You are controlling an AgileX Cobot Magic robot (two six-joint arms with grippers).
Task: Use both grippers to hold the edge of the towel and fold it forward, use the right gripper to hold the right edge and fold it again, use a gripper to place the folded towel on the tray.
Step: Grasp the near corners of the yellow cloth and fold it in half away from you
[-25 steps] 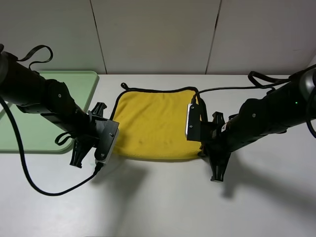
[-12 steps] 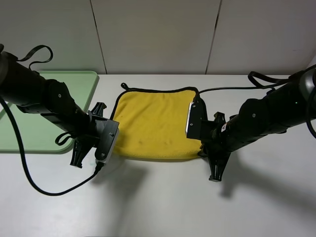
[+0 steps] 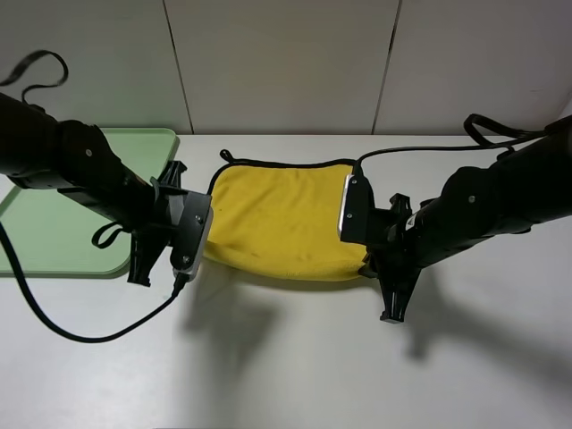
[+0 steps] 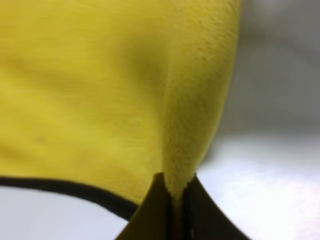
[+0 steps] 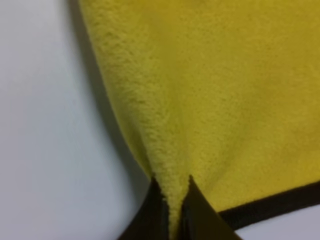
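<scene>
Pinching the towel (image 3: 281, 214) at both near corners, I have the left gripper (image 4: 174, 192) and right gripper (image 5: 172, 195) clamped tight on folds of yellow cloth, its near side raised off the table (image 3: 295, 357), just right of the tray (image 3: 54, 246).

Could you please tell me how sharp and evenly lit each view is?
Exterior high: sharp, soft shadows on the white table near the bright-yellow microfibre towel. Left wrist: cloth blurred, background hazy. Right wrist: pile fairly crisp near the jaws.
</scene>
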